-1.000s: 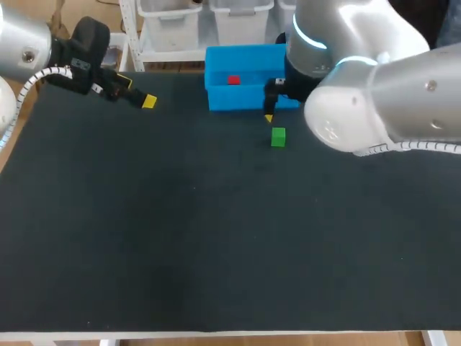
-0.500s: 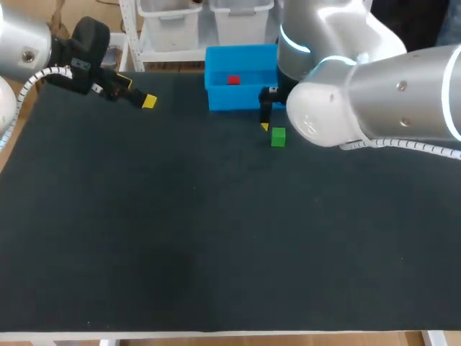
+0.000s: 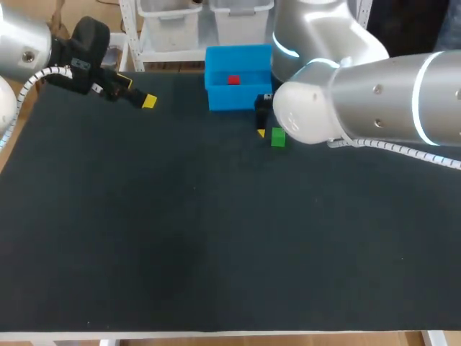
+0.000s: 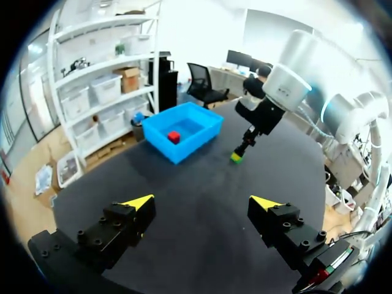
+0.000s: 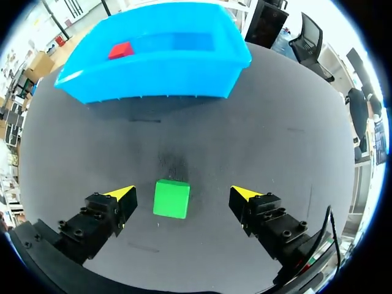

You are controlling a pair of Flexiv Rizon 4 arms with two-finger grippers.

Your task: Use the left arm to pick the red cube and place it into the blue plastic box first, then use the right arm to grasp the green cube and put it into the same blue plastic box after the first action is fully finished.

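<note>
- While held over the table's (image 3: 180,231) far-left corner, L gripper (image 3: 137,91) is spread wide, nothing gripped.
- Red cube (image 3: 233,80) is seen inside blue box (image 3: 238,52) at far edge.
- Green cube (image 3: 278,138) is set on table just before box, between R gripper's (image 5: 182,192) wide-open fingers, untouched.

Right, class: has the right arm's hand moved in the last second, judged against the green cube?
Yes. In the head view the right hand slid from the blue box's front wall down to the unmoved green cube, now straddling it, open.
</note>
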